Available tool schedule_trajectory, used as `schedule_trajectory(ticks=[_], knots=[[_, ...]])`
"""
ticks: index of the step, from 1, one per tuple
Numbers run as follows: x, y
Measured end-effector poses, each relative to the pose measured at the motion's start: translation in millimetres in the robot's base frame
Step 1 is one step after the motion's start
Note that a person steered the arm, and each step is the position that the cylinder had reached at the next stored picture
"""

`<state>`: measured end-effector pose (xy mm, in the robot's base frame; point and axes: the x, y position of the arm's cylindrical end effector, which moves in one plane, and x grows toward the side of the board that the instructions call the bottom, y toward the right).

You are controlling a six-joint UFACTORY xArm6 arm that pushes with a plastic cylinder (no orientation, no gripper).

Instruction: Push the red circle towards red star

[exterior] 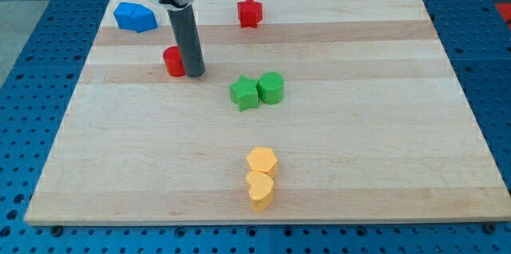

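tip: my tip [194, 73] is down on the board [359, 158], just beside the red circle [173, 61], on its view-right side and a shade lower. Looks touching or nearly so; can't tell for certain because the rod hides that edge.
hand state: no jaws or fingers here, just a plain rod, so nothing to spread, press or pinch. Nothing is held.
red circle: upper-left part of the board, below and right of the blue block [134, 17], well apart from it.
red star: [249, 12] near the view's top edge, up and to the right of the circle, well apart. Bare wood between them.
key relation: the star lies up-right of the circle, and the tip sits on that same right side. So the tip is on the wrong side for the push, between the circle and its goal rather than behind it.
next move (judgement): swing round to the circle's lower-left, then drive up-right along the line to the star.
risk: pushing from where the tip is now would send the circle left, away from the star.
others: green star [244, 93] touching green circle [271, 88] mid-board; two yellow blocks [261, 176] touching near the bottom. All well clear of the path.
progress: not yet begun, by my read.
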<state>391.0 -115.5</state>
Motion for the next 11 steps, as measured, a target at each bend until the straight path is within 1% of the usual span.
schedule_trajectory(ticks=[2,3,4,5,6,8,9,10,11], knots=[[51.1,0.0],[51.2,-12.2],[30.7,-39.2],[19.6,-61.9],[6.2,-53.8],[-44.2,15.7],[-69.1,37.3],[-63.5,39.7],[-44.0,30.9]])
